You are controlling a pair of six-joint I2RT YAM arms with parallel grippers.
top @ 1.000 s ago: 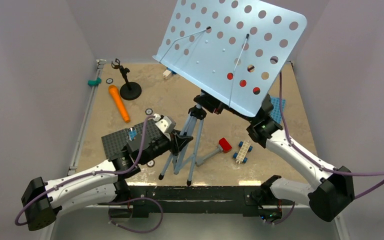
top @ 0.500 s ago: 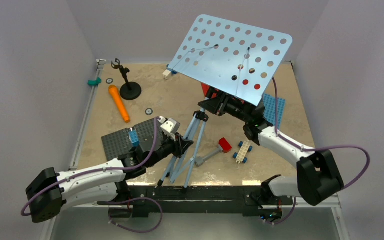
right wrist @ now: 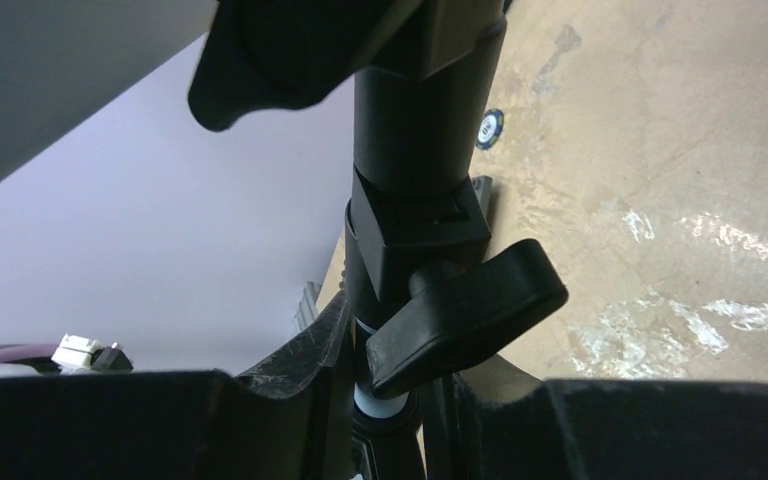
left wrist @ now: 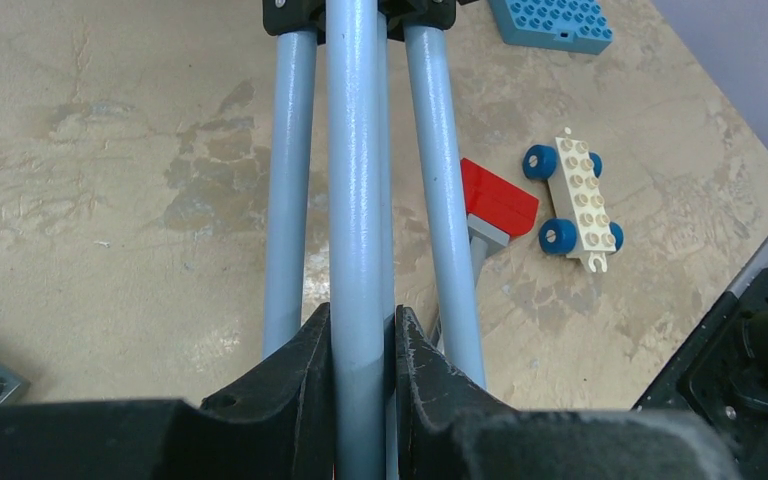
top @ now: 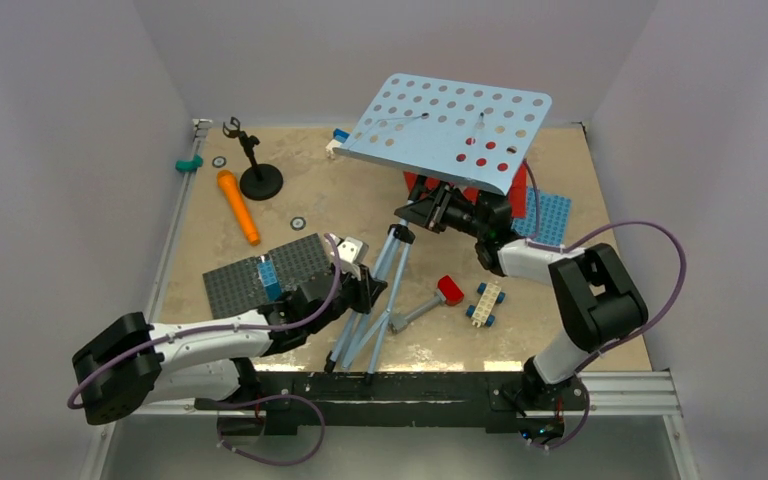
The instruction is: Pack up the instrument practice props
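Music stand [top: 447, 125] dropped lower, its perforated plate flatter than 1 s ago. It sat tilted in the middle of the counter [top: 350, 195], long axis from feet by the near edge toward the far-right corner. Left gripper [left wrist: 360, 335] clamped a tripod tube [left wrist: 357, 200]. Right gripper [right wrist: 385, 340] clamped the black neck [right wrist: 415, 130].

Tan tabletop [top: 350, 195] carries an orange microphone [top: 238, 206], a mic stand [top: 258, 176] (upright, far left), a grey studded plate [top: 230, 285], a blue plate [top: 555, 215], a hammer [top: 447, 291] and a wheeled cart [top: 484, 303].

Pale-blue music stand [top: 440, 150] tilts; orange microphone [top: 239, 208] lies beside black mic stand [top: 261, 182].
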